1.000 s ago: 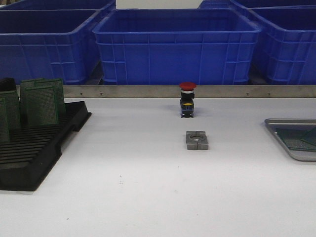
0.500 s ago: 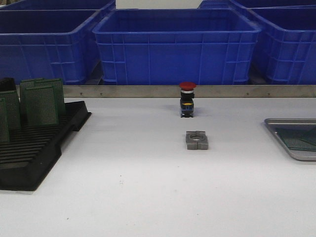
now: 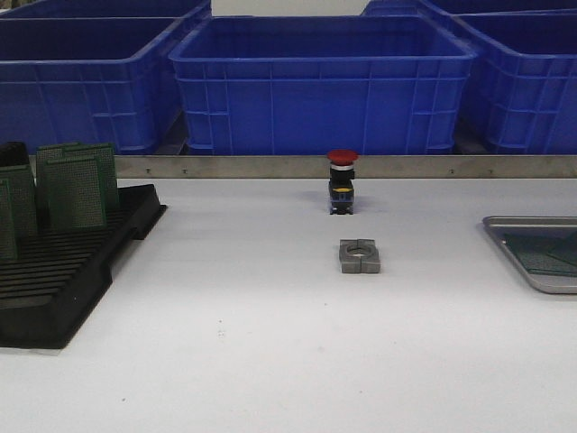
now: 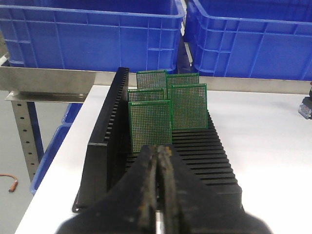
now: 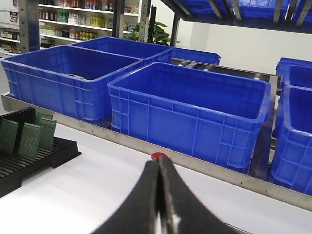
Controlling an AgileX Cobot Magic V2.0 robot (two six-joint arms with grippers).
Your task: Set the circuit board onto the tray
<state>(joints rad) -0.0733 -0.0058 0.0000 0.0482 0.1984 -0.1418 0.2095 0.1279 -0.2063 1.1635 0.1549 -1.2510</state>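
Several green circuit boards (image 3: 77,189) stand upright in a black slotted rack (image 3: 63,289) at the table's left; they also show in the left wrist view (image 4: 150,126). The silver-grey tray (image 3: 514,248) lies at the right edge with green boards (image 3: 550,253) flat inside it. My left gripper (image 4: 160,148) is shut and empty, well back from the nearest board in the rack. My right gripper (image 5: 159,160) is shut and empty above the table, pointing at the red button. Neither gripper shows in the front view.
A red-capped push button (image 3: 342,183) stands at the table's middle back. A grey metal block (image 3: 360,256) lies in front of it. Big blue bins (image 3: 320,81) sit behind a metal rail (image 3: 270,167). The table's left edge drops off beside the rack (image 4: 105,146).
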